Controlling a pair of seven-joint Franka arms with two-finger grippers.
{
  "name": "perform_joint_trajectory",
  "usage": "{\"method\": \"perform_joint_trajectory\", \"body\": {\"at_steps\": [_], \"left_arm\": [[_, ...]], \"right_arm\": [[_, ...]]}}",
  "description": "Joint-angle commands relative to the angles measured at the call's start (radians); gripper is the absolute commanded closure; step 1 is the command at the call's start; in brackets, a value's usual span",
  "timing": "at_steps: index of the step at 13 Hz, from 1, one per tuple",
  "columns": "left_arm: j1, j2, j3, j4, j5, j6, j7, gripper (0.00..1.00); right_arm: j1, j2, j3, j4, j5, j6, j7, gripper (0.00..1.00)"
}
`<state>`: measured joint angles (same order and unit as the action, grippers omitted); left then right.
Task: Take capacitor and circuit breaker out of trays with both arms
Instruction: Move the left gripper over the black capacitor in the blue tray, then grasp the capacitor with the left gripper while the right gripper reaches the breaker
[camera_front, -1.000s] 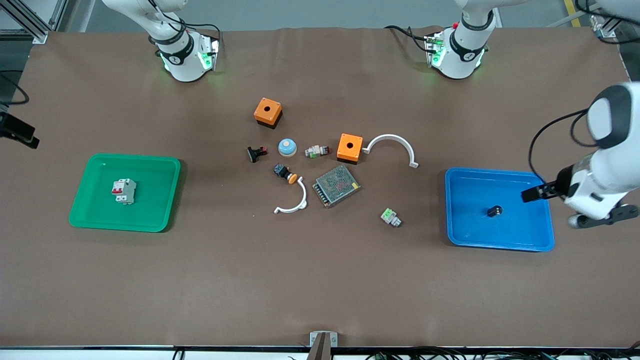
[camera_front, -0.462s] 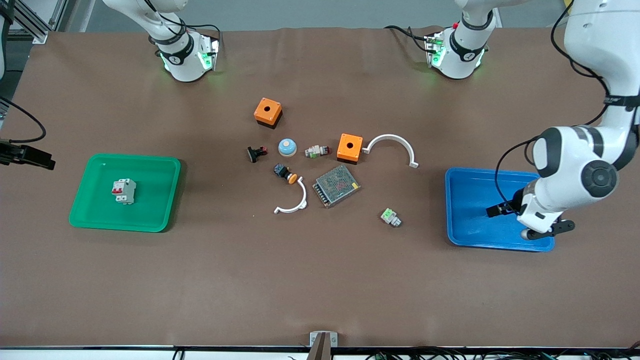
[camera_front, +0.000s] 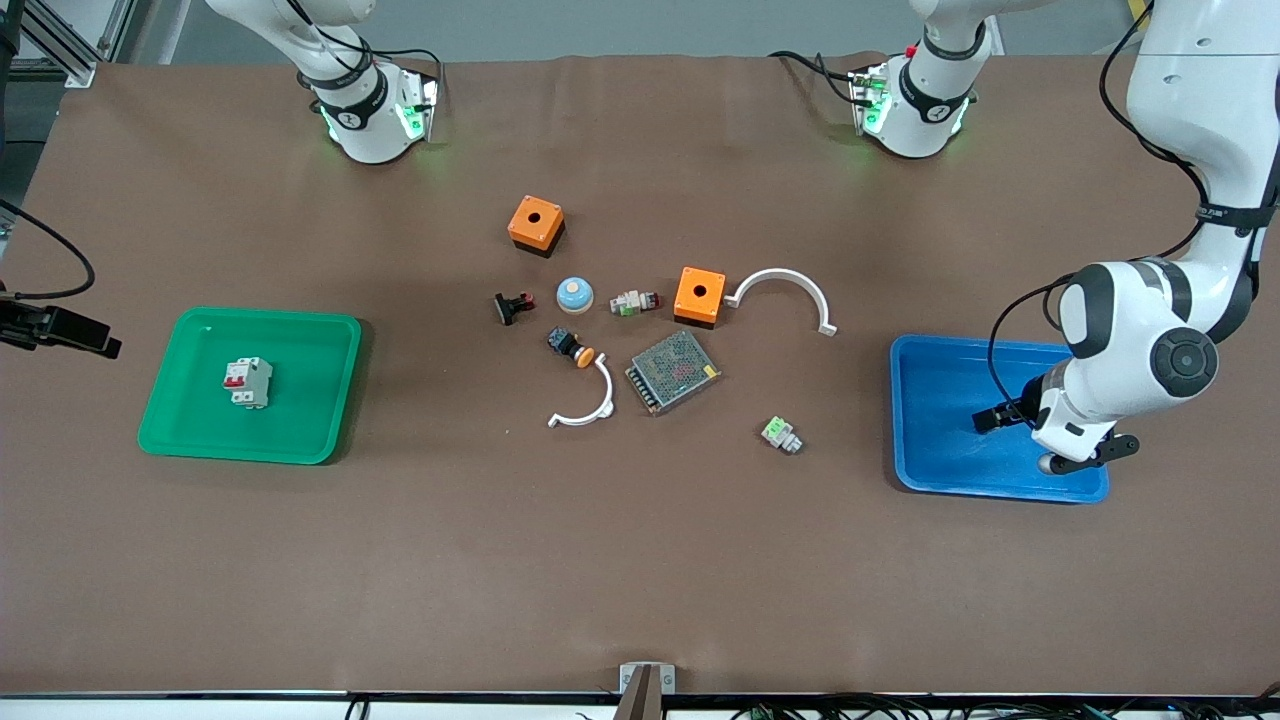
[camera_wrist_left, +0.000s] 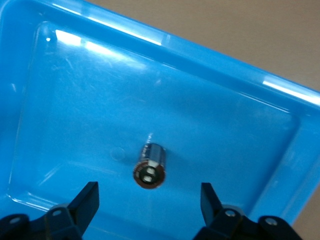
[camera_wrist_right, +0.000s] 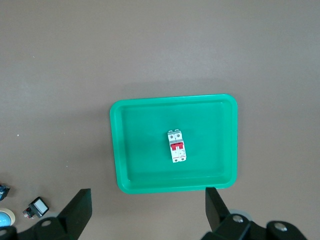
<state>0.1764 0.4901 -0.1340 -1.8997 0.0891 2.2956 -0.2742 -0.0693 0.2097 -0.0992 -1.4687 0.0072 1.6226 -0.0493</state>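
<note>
Left wrist view only: capacitor (camera_wrist_left: 150, 167) inside blue tray (camera_wrist_left: 210, 55).

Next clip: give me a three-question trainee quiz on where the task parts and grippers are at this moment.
1. True or false: the breaker lies in the green tray.
2. Which part lies in the blue tray? A) capacitor B) orange box C) white arc
3. Fill in: the left gripper hangs, fingers apart, over the ____ tray; the right gripper is open above the green one.

Key: 1 true; 2 A; 3 blue
</note>
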Motion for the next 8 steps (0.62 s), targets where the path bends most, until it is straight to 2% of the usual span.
{"method": "perform_joint_trajectory", "body": {"at_steps": [1, 5, 8], "left_arm": [[0.024, 0.021, -0.004, -0.005, 0.035, 0.044, -0.002, 0.14], [0.017, 0.041, -0.006, 0.002, 0.035, 0.059, -0.016, 0.19], [0.015, 0.044, -0.007, 0.002, 0.034, 0.064, -0.017, 0.23]], "right_arm": [[-0.044, -0.003, 0.009, -0.129, 0.002, 0.084, -0.119, 0.00], [-0.092, -0.096, 0.009, -0.479, 0.004, 0.382, -0.247, 0.00], [-0.113, -0.105, 0.009, -0.599, 0.004, 0.453, -0.308, 0.00]]}}
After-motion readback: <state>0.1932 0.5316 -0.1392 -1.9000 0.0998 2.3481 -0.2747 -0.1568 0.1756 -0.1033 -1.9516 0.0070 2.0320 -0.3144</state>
